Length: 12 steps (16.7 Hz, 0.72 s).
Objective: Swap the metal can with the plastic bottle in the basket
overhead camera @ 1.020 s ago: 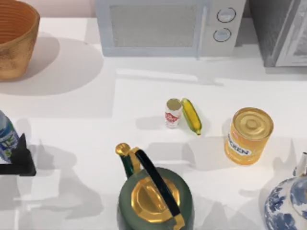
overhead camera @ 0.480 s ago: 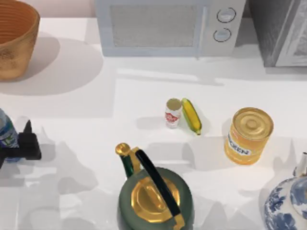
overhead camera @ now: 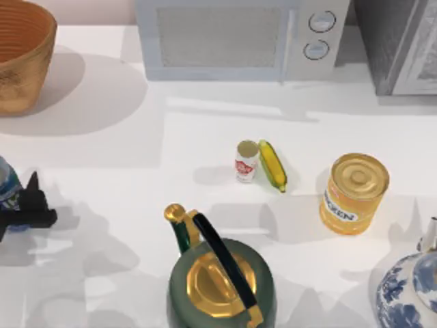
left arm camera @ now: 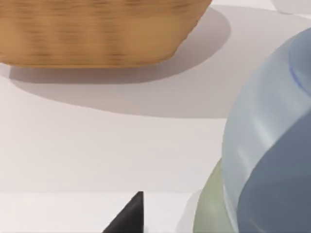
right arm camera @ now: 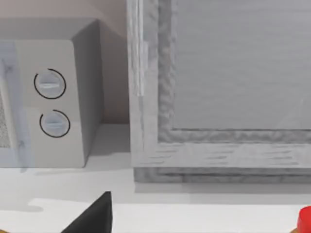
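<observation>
Translucent blue plastic bottle (overhead camera: 8,183) sits clamped in the left gripper (overhead camera: 20,208) at the surface's (overhead camera: 136,171) left edge, well clear of the orange-brown wicker basket (overhead camera: 20,61).

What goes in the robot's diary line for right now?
left gripper: at plastic bottle, table's left edge | metal can: beside banana | basket: far-left

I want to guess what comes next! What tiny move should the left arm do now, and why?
Probably lower the plastic bottle onto the table and let go: the left gripper holds it outside the basket, and the metal can waits mid-table.
</observation>
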Motion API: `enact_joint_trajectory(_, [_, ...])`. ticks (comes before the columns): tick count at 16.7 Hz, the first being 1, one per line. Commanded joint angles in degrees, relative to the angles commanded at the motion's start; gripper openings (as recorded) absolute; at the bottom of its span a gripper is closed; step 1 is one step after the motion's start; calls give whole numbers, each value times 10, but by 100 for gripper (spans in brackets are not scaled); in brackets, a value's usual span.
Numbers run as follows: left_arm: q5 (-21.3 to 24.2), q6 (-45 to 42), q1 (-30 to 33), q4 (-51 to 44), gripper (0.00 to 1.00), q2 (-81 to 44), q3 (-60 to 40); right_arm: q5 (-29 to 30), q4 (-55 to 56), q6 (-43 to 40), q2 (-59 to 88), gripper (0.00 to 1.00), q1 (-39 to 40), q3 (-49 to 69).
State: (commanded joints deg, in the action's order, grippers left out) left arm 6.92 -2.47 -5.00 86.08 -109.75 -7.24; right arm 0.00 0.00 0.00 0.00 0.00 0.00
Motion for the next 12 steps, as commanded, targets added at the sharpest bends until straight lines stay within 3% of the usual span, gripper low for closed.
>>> enact_joint_trajectory(8, [0,0,0,0,2,0,0,0,0,0,0,100,0,0])
enact_joint_trajectory(12, [0,0,0,0,0,0,0,0,0,0,0,100,0,0])
